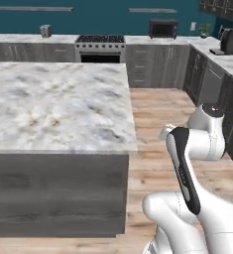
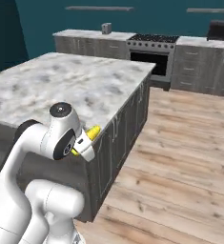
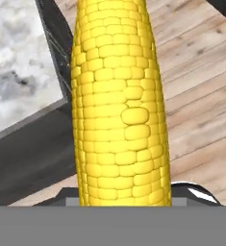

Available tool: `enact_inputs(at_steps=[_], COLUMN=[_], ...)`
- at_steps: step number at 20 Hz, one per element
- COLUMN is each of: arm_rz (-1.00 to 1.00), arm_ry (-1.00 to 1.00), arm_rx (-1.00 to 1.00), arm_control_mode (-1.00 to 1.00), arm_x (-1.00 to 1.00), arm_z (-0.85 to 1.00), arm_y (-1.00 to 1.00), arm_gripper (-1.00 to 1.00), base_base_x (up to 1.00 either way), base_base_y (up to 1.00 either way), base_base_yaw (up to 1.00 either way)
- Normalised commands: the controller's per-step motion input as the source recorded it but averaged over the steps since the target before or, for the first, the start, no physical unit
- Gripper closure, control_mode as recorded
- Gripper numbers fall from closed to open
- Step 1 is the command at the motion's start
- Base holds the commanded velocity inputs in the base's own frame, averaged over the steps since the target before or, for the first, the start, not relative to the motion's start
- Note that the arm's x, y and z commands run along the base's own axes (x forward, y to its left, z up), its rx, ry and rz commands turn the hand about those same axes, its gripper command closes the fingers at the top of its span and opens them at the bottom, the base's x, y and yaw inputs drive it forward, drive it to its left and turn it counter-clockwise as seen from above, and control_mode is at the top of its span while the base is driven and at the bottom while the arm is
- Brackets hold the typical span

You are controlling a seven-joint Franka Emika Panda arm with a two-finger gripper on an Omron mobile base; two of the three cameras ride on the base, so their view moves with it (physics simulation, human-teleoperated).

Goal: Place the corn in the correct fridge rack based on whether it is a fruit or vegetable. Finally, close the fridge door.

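Right base view puts the big marble-topped island bench (image 2: 80,86) ahead and to the left, with bare wooden floor (image 2: 180,157) running past its dark side panels toward the far run of cabinets and the stove (image 2: 151,47). The white arm is folded back close to its own base, and from its wrist a yellow tip of the corn (image 2: 92,132) pokes out beside the bench corner. In the hand view the corn (image 3: 119,105) runs lengthwise up the frame, the fingers are clenched around its middle, and the cob is carried in the air over the floor, just off the bench edge. It looks stiff and fairly light, but the kernelled skin is rounded and could roll or twist under the pads; a hold near the middle is probably steadier. As I judge it, the bench corner is the nearest obstacle to any swing.
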Motion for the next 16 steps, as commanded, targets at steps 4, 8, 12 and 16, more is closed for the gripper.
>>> enact_inputs(at_steps=[4,8,12,16], arm_rz=[0.0,0.0,0.0,0.0], arm_ry=[0.0,0.0,0.0,0.0], arm_rx=[0.0,0.0,0.0,0.0], arm_control_mode=[1.0,1.0,1.0,1.0], arm_x=[0.0,0.0,0.0,0.0], arm_z=[0.0,0.0,0.0,0.0], arm_y=[0.0,0.0,0.0,0.0], arm_gripper=[1.0,1.0,1.0,1.0], base_base_x=[0.0,0.0,0.0,0.11], base_base_y=[0.0,0.0,0.0,0.0], base_base_yaw=[1.0,1.0,1.0,0.94])
